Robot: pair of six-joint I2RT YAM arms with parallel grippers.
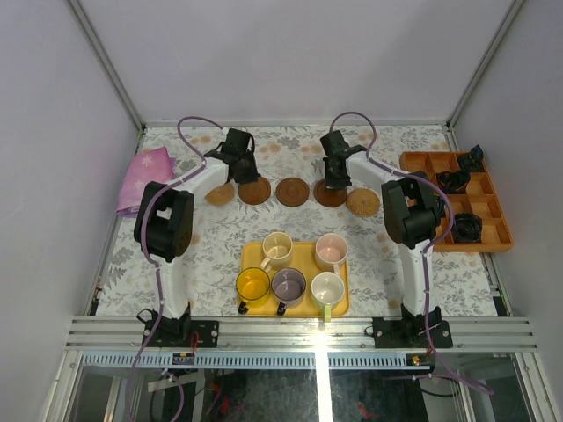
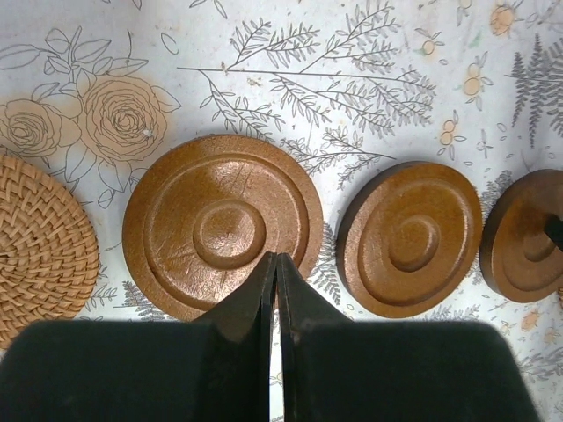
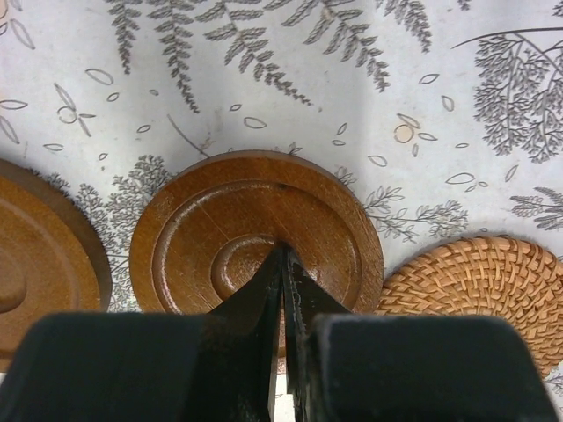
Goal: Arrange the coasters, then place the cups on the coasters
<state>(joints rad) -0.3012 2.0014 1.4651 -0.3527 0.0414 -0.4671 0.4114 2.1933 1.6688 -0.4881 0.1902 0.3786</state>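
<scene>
Five coasters lie in a row across the middle of the top view, so the lining-up looks nearly done. The left fingers and right fingers are closed and empty, each over a brown one. Next they must open wide for the cups on the yellow tray below.
</scene>
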